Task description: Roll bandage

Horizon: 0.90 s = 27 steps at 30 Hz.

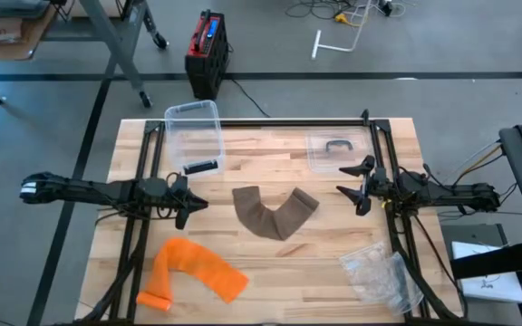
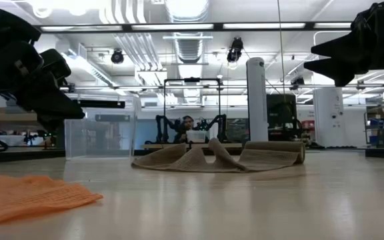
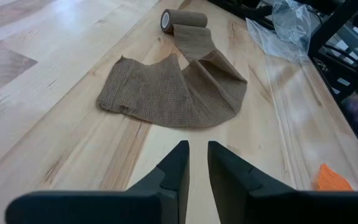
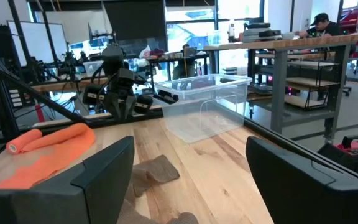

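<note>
One brown bandage lies near the centre of the high view, on the wooden table, and neither arm touches it. It is mostly unrolled and bent into a shallow U: one flat end points toward the upper left, the strip dips toward the bottom of the frame in the middle, and the other end rises to the upper right, where a small rolled part sits. Its long axis runs roughly left to right across the frame. In the left wrist view the rolled end lies at the top centre, its open core facing left.

One orange bandage lies in the lower left of the high view, its rolled end toward the bottom left corner.

The left gripper hovers left of the brown bandage, its fingers nearly together with a thin gap, holding nothing. The right gripper hovers right of the bandage with its fingers spread wide and empty.

Two clear plastic containers are visible: one bin at the upper left of the table, one lid at the upper right. One crumpled plastic bag lies at the lower right.
</note>
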### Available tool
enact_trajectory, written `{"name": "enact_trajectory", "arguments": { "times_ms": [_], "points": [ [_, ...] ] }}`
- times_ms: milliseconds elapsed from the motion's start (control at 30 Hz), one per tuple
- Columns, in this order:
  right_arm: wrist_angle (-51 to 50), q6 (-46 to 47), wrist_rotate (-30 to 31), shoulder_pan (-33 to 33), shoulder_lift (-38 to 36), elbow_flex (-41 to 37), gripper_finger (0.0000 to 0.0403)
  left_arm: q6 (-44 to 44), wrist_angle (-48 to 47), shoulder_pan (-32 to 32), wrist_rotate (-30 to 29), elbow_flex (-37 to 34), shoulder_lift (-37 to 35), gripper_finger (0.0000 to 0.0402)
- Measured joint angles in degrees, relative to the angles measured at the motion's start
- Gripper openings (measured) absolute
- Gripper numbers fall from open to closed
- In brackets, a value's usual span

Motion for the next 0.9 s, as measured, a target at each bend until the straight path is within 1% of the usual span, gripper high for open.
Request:
{"name": "enact_trajectory", "arguments": {
  "times_ms": [200,900],
  "points": [
    [0.0,0.0,0.0,0.0,0.0,0.0,0.0311,0.0,0.0,0.0,0.0,0.0,0.0,0.0050],
    [0.0,0.0,0.0,0.0,0.0,0.0,0.0278,0.0,0.0,0.0,0.0,0.0,0.0,0.0050]
  ]
}}
